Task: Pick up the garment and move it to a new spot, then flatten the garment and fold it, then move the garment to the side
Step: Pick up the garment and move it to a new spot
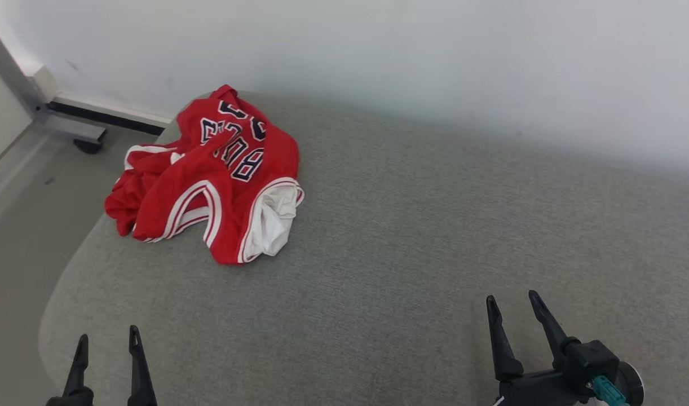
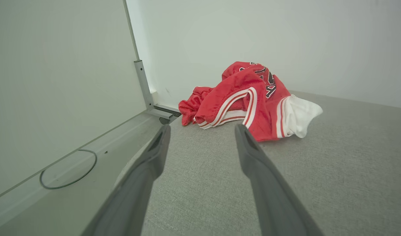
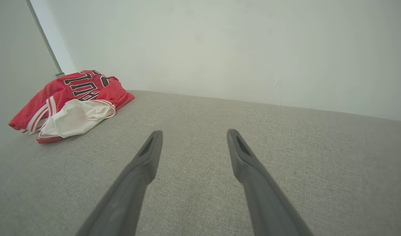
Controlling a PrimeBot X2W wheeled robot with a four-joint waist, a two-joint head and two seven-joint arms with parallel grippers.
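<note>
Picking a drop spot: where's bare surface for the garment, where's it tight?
Free: grey cushion right of the garment, out to the wall; also the strip between garment and the open left gripper and right gripper. Tight: far-left corner, garment at the cushion edge by the metal frame foot.

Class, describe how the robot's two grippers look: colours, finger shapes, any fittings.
Both the left gripper and the right gripper have two long dark fingers tapering to pointed tips, each with a slot-like recess near the tip. The right one sits on a black blocky mount carrying a teal connector.
</note>
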